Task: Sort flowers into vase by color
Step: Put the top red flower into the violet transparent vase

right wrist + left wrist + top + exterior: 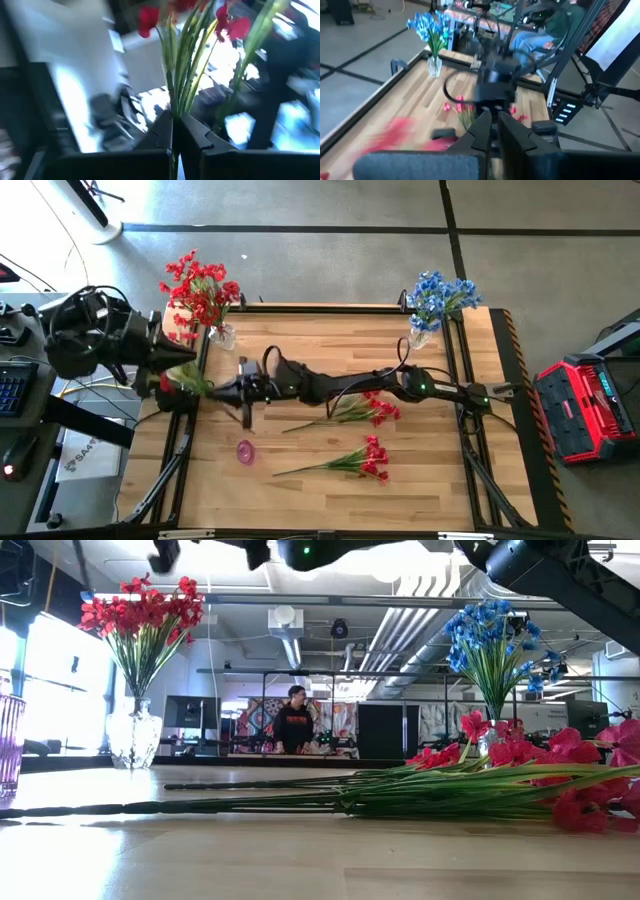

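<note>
1. The red flower spray point(182, 75) is in the air over the left side of the table point(330, 345), its green stems clamped in my right pincer point(175, 122), which is closed tight on them.
2. My left pincer point(495, 127) is just beside it at the table's left edge; it is closed.
3. Two more red sprays point(355, 410) point(355, 460) lie flat mid-table.
4. A vase of red flowers point(200, 295) stands at one corner and a vase of blue flowers point(438, 295) at the other.
</note>
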You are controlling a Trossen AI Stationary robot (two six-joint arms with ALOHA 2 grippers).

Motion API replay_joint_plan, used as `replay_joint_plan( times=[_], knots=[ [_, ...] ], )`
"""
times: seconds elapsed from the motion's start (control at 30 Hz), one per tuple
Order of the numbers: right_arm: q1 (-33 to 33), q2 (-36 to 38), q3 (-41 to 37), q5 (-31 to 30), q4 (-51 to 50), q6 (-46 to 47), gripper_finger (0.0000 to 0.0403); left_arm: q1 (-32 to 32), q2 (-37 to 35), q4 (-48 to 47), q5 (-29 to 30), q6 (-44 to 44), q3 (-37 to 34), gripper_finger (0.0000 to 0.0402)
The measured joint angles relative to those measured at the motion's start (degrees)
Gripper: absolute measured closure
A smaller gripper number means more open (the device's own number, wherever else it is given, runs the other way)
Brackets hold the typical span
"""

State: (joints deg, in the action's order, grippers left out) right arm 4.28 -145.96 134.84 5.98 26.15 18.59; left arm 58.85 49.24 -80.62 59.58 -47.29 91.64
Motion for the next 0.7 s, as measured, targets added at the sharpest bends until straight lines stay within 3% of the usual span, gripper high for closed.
replay_joint_plan(
  times=[0.17, 0.33, 0.5, 0.7],
  knots=[
    [0.3, -3.9, 0.0, 7.6, 12.9, 2.4, 0.0403, 0.0, 0.1, 0.0, 0.1, 3.7, 2.7, 0.0387],
    [0.9, -8.9, -0.1, 8.2, 21.7, 5.3, 0.0403, 0.0, 0.1, 1.1, 0.0, 5.5, 3.4, 0.0387],
    [1.1, -9.9, 0.0, 11.8, 23.3, 1.3, 0.0403, 0.0, 0.1, 1.2, -0.2, 5.4, 3.5, 0.0387],
    [1.0, -10.1, 0.0, 12.1, 23.1, -6.2, 0.0403, 0.0, 0.1, 1.2, -0.3, 3.9, 3.5, 0.0387]
  ],
)
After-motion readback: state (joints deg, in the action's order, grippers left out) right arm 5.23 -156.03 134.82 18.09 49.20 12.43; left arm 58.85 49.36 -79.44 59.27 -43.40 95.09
